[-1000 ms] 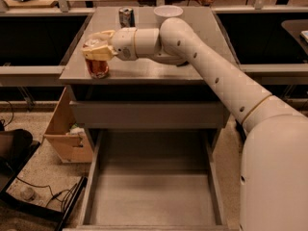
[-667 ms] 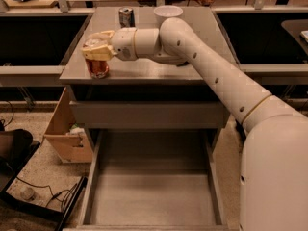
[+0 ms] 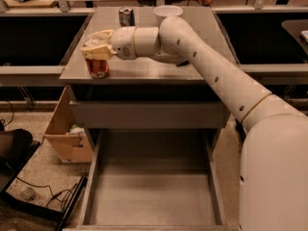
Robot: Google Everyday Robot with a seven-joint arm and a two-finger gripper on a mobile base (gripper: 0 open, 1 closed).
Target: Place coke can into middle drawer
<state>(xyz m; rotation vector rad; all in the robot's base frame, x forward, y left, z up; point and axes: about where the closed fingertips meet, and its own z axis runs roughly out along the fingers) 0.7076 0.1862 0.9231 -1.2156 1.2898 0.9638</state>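
Observation:
The coke can stands upright near the front left corner of the grey cabinet top. My gripper reaches in from the right and is level around the upper part of the can, its fingers closed against the can's sides. The can's bottom still rests on the surface. The middle drawer is pulled out wide below, towards the camera, and its flat grey floor is bare. It lies lower than the can and to its right.
A slim silver can and a white bowl stand at the back of the cabinet top. A closed plain grey drawer front sits above the open drawer. A cardboard box and cables lie on the floor to the left.

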